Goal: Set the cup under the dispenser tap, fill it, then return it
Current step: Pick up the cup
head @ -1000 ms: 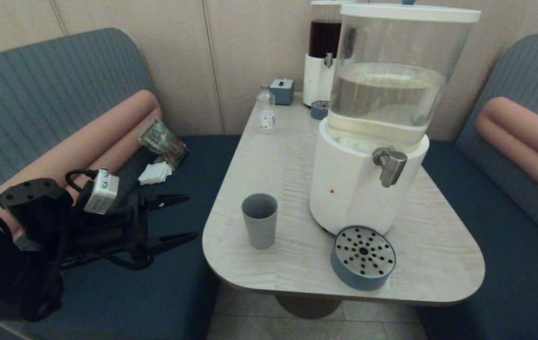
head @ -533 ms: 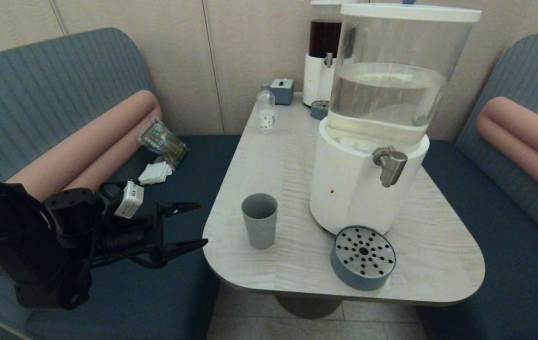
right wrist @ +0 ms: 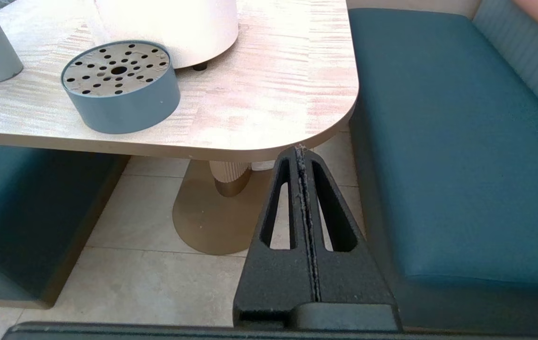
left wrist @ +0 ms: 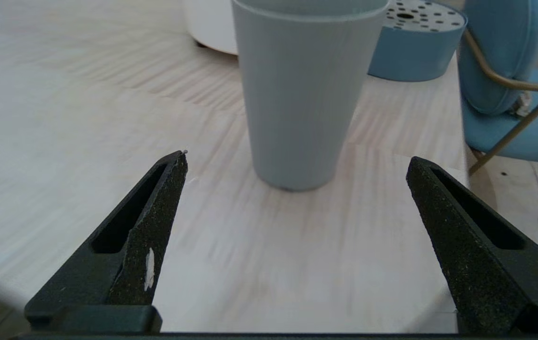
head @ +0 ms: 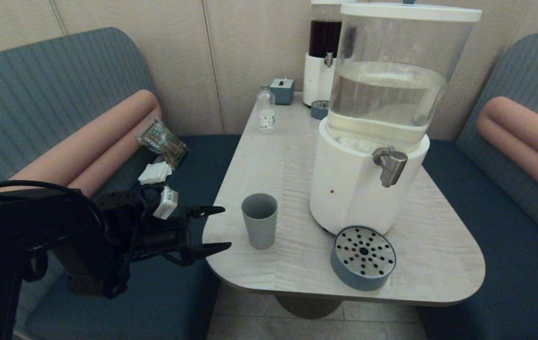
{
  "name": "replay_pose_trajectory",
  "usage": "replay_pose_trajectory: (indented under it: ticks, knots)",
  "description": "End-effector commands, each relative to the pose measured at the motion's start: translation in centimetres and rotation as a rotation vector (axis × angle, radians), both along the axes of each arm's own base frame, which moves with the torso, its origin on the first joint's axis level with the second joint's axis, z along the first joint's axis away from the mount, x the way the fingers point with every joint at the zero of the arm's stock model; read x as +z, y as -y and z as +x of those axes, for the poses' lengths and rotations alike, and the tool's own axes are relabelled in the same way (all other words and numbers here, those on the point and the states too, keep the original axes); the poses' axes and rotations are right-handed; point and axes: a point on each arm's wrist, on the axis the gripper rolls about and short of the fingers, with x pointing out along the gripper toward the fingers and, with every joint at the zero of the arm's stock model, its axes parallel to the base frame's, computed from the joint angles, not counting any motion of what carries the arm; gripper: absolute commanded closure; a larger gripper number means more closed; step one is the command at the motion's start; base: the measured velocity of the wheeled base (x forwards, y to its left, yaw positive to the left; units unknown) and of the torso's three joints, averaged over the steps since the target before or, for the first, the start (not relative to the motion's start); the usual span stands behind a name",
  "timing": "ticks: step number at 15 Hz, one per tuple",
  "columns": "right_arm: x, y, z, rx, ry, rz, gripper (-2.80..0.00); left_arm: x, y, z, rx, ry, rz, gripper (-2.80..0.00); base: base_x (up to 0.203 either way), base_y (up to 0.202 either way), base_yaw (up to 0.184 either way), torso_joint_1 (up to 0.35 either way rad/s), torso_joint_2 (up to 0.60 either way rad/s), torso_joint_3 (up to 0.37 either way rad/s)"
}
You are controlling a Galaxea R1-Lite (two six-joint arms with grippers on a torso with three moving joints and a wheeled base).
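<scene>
Cups: 1, cup (head: 260, 220) upright on bench (head: 439, 255) | dispensers: 2 | drip trays: 2 | left hand (head: 221, 226) open, left of cup, not touching | right hand (right wrist: 301, 150) closed, below bench's near right corner

I'm looking into a booth: a pale wood-grain worktop (head: 292, 141) with rounded corners stands on a single gold-toned pedestal (right wrist: 212, 208) over beige floor tiles (right wrist: 146, 283). Ribbed blue-grey bench backs (head: 37, 85) flank it on both sides, each carrying a salmon-pink bolster (head: 528, 137), with dark blue seat cushions (right wrist: 448, 141) below. Behind runs a cream panelled wall (head: 250, 47). Off one side I can see a blue chair with a thin brass frame (left wrist: 509, 71).
</scene>
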Motion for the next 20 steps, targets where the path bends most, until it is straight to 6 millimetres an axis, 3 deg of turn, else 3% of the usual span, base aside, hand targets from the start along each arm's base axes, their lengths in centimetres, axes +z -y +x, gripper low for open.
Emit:
replay_pose_trajectory:
  ticks: [1, 5, 10, 16, 20]
  knots:
    - [0.0, 0.0, 0.0, 0.0, -0.002, 0.0, 0.0, -1.6, 0.6, 1.0, -0.01, -0.011, 0.0, -2.8, 0.0, 0.0, 0.0, 0.0, 0.0, 0.0]
    - [0.0, 0.0, 0.0, 0.001, 0.001, 0.0, 0.0, -3.2, 2.1, 2.3, -0.027, -0.014, -0.002, -2.8, 0.0, 0.0, 0.0, 0.0, 0.0, 0.0]
    - [0.0, 0.0, 0.0, 0.0, -0.001, 0.0, 0.0, -3.2, 4.9, 3.6, -0.037, 0.011, -0.018, -2.8, 0.0, 0.0, 0.0, 0.0, 0.0, 0.0]
    - [0.0, 0.0, 0.0, 0.0, 0.0, 0.0, 0.0, -2.9, 7.6, 3.8, -0.04, 0.009, -0.035, -2.8, 0.0, 0.0, 0.0, 0.0, 0.0, 0.0]
    - [0.0, 0.0, 0.0, 0.0, -0.002, 0.0, 0.0, -2.8, 8.2, 3.8, -0.008, 0.001, -0.041, -2.8, 0.0, 0.0, 0.0, 0.0, 0.0, 0.0]
